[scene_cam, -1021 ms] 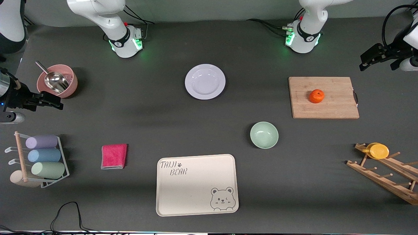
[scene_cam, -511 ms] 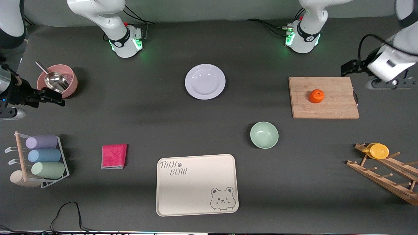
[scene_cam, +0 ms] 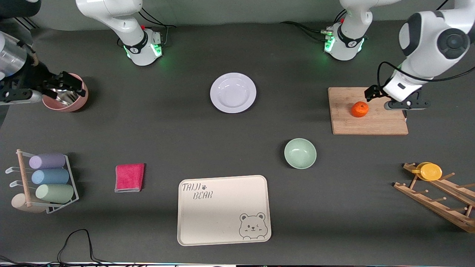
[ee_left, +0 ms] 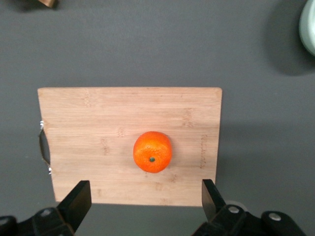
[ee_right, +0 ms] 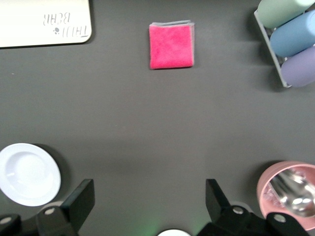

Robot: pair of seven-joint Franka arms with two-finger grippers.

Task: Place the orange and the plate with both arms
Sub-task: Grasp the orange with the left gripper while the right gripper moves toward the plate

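One metal scoop (scene_cam: 62, 97) fills the pink bowl (scene_cam: 76, 105); both grippers' fingers spread.

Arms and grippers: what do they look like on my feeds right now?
Both arms are glossy white with black joint bands and green lights at the bases. A black cable loops along the left arm's wrist. The left gripper and the right gripper both have black wedge-shaped fingers on dark bodies.

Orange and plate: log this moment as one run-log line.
left gripper: open, over cutting board by orange | right gripper: open, above table between plate and pink bowl | plate: untouched | tray: bare
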